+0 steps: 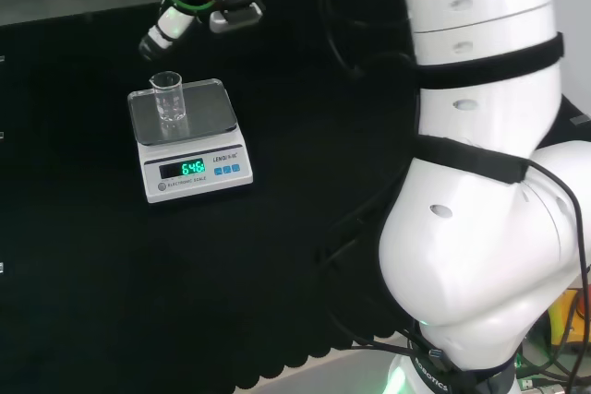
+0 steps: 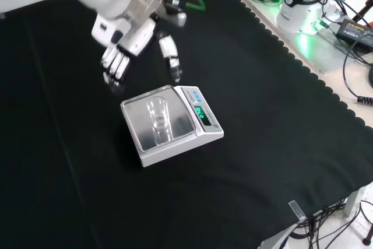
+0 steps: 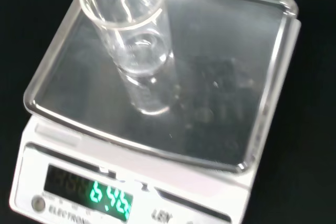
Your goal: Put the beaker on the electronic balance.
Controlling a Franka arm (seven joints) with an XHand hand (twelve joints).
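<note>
In the head view we see the clear beaker (image 1: 168,99) upright on the electronic balance (image 1: 189,140), left of the pan's middle, with the hand (image 1: 189,11) beyond it, apart. In the front view we find its fingers (image 2: 115,65) straight, holding nothing, above the black cloth (image 2: 262,115). In the wrist view the lit display (image 3: 107,198) glows green.

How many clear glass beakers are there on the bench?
1: the clear glass beaker stands upright on the white electronic balance's steel pan. I see no others on the cloth.
</note>
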